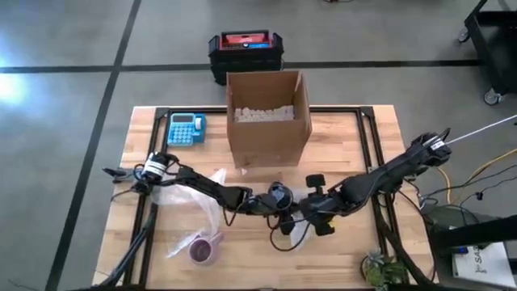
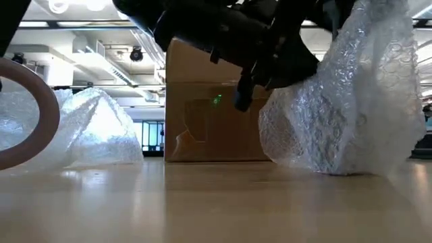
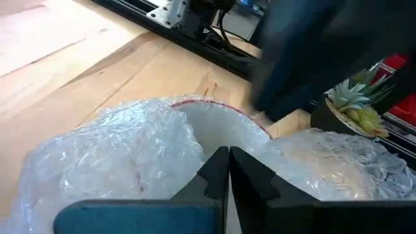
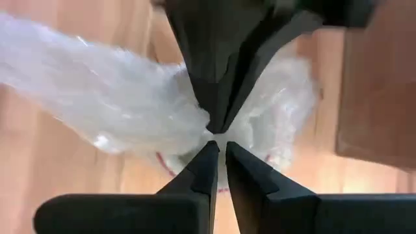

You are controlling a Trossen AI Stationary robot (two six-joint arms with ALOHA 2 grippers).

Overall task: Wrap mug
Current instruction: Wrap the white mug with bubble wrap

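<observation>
Wooden worktop (image 1: 339, 137): I see pale butcher-block planks with a dark metal frame running round the edges.
Mug (image 3: 221, 127): from my left wrist camera I make out a white inside and a reddish rim, half buried in bubble wrap (image 3: 110, 162); overhead it sits near the front middle of the worktop, right where the two arms meet.
Bubble wrap: the clear sheet bunches up around the mug; in the low view a tall crumpled mass of it stands on the right, hanging from the arms above.
Left gripper (image 3: 229, 162): I read its fingers as pinched together on the bubble wrap just at the mug's rim.
Right gripper (image 4: 220, 156): its fingers are nearly closed on the wrap as well, tip to tip with the other arm's gripper, above the mug's red rim.
Second sheet (image 1: 182, 194): more bubble wrap lies loose on the left part of the worktop, under the left arm.
Maroon cup (image 1: 202, 249): stands near the front left edge, apart from the mug.
Cardboard box (image 1: 266, 117): open-topped, at the back centre, with white pieces inside.
Blue calculator (image 1: 186, 129): lies just left of the box.
Potted plant (image 1: 384, 271): sits at the front right corner.
</observation>
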